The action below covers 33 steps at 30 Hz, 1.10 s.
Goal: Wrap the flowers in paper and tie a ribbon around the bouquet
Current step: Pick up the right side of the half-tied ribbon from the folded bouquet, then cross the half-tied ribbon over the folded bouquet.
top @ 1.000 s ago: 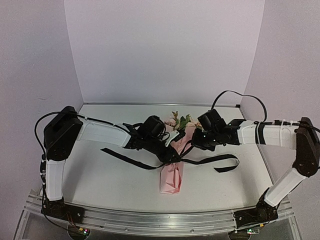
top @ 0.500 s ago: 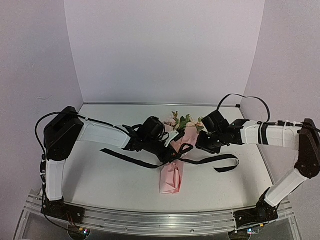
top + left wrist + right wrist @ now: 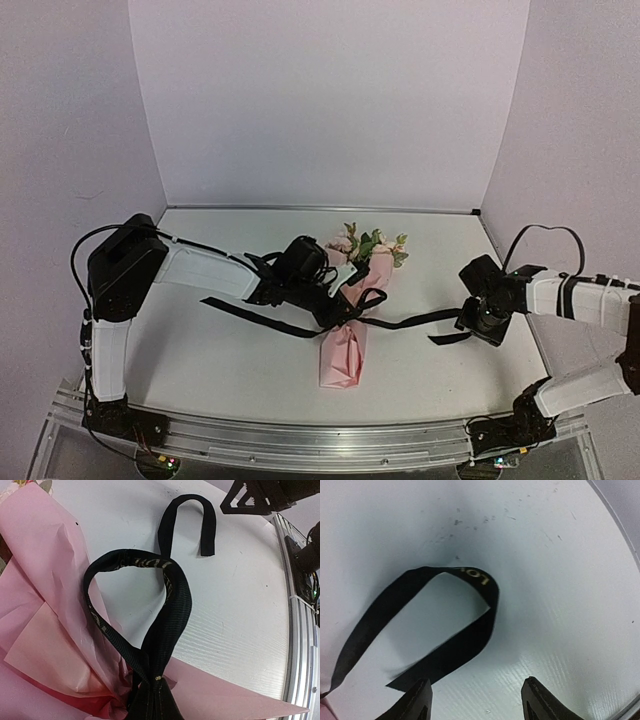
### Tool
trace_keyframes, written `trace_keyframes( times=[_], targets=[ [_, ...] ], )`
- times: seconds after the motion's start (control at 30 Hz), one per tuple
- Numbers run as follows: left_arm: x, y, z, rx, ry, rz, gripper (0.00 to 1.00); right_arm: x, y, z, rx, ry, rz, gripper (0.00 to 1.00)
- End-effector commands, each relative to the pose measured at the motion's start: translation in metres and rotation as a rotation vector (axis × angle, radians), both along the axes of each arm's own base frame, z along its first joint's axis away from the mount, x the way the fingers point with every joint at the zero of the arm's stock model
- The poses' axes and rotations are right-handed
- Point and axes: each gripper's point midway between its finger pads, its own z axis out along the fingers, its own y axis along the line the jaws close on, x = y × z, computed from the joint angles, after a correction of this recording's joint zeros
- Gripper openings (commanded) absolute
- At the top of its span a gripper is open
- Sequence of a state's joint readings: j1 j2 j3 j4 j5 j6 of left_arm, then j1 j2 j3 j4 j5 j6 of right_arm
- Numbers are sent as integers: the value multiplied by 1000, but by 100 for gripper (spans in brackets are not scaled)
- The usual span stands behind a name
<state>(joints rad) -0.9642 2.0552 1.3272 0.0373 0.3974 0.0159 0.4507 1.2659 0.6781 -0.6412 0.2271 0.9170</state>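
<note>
Looking down from the top camera, you see the bouquet (image 3: 343, 352) lying flat mid-counter (image 3: 220, 360). Its long axis runs near to far, with the flowers (image 3: 368, 244) at the far end leaning slightly right and the folded toe toward the arm bases. The ribbon (image 3: 415, 321) crosses its waist, tails trailing both ways. Your left end effector (image 3: 338, 312) sits at that crossing, and your right end effector (image 3: 478, 328) hovers over the right tail. The left wrist view shows the left one clamped on the gathered strands, a loop arching over crinkled paper (image 3: 45, 605). The right wrist view shows fingers (image 3: 415, 702) spread and holding nothing, the curled tail just ahead. The ribbon looks limp and slick, so pinch it across its width near the end. The thin paper will probably crush, so pull gently.
</note>
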Motion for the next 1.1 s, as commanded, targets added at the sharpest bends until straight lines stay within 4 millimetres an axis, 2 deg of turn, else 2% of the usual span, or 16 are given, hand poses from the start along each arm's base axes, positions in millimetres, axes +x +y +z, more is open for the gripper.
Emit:
trace_keyframes(
  times=[0.0,0.13,0.23,0.3,0.43,0.47,0.53,0.57,0.67,0.77,0.83,0.9,0.97,1.07],
  targets=[
    [-4,-6,31,-75,-75,-49,0,8,-16,-8,-51,62,-36,62],
    [-8,-5,36,-109,-96,-70,0,22,-25,-20,-66,119,-47,60],
    [-10,-4,39,-120,-111,-83,0,39,-25,-25,-59,140,-36,54],
    [-11,-3,38,-122,-122,-92,0,51,-25,-22,-73,134,-20,44],
    [-14,-3,42,-144,-153,-116,0,69,-23,-22,-67,169,4,7],
    [-16,-2,43,-152,-162,-127,0,74,-21,-21,-70,178,20,1],
    [-18,-2,46,-170,-187,-151,0,84,-12,-17,-39,181,58,0],
    [-20,-2,47,-177,-199,-164,0,89,-3,-13,-3,178,86,0],
    [-24,1,49,-194,-254,-195,1,111,34,15,119,121,166,0],
    [-27,5,52,-203,-327,-235,1,140,92,71,239,22,292,0],
    [-28,8,53,-209,-382,-251,1,151,135,107,319,-27,377,0],
    [-27,9,52,-201,-424,-264,1,156,180,139,418,-72,459,0],
    [-28,9,50,-191,-444,-281,1,151,218,160,507,-88,529,0],
    [-28,11,49,-199,-457,-280,0,143,257,184,642,-122,585,0]
  ],
)
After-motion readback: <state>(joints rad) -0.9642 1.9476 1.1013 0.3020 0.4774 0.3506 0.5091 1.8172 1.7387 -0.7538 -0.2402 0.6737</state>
